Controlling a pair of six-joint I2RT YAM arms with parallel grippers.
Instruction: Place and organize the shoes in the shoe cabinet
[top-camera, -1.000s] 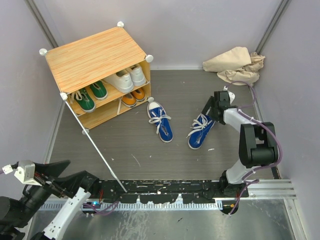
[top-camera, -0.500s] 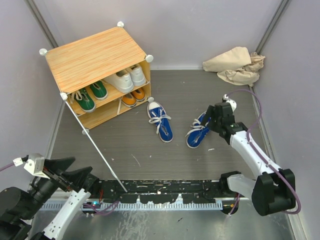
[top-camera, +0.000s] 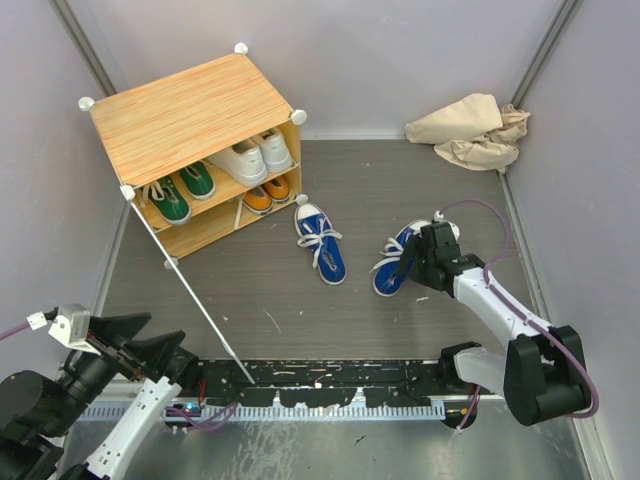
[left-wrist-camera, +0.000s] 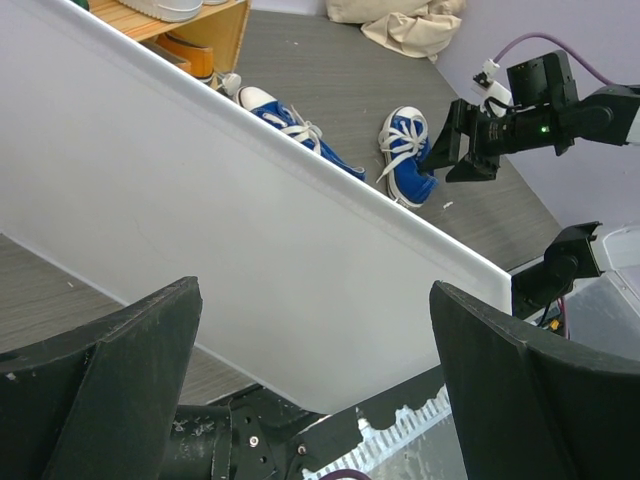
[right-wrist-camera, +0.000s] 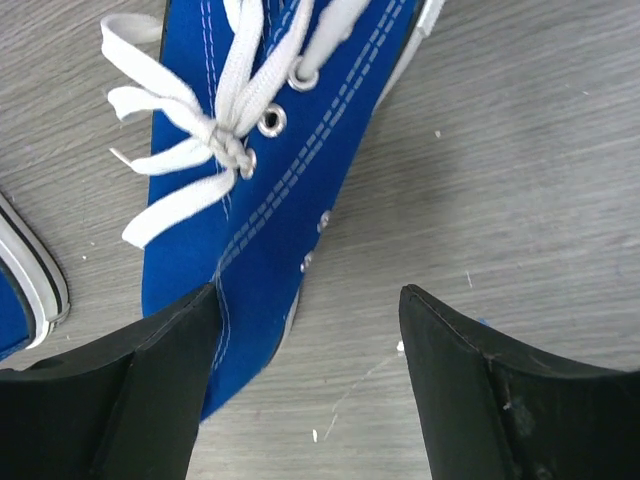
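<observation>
The shoe cabinet (top-camera: 190, 110) stands at the back left with its white door (top-camera: 190, 290) swung open toward me. Green shoes (top-camera: 175, 195) and white shoes (top-camera: 250, 155) sit on its upper shelf, orange shoes (top-camera: 268, 193) below. Two blue shoes lie on the floor: one in the middle (top-camera: 321, 243), one to its right (top-camera: 395, 265). My right gripper (top-camera: 410, 265) is open and low at the right blue shoe (right-wrist-camera: 250, 200), with one finger (right-wrist-camera: 130, 390) over the shoe's side and the other over bare floor. My left gripper (left-wrist-camera: 315, 330) is open and empty behind the door (left-wrist-camera: 250, 220).
A crumpled beige cloth (top-camera: 470, 130) lies in the back right corner. Purple-grey walls close in the floor on three sides. The open door (top-camera: 215, 330) runs diagonally across the left floor down to the metal rail (top-camera: 330, 385) at the near edge.
My right gripper has moved from the far end of the right blue shoe toward me and down beside it. The left arm has shifted slightly at the near left.
</observation>
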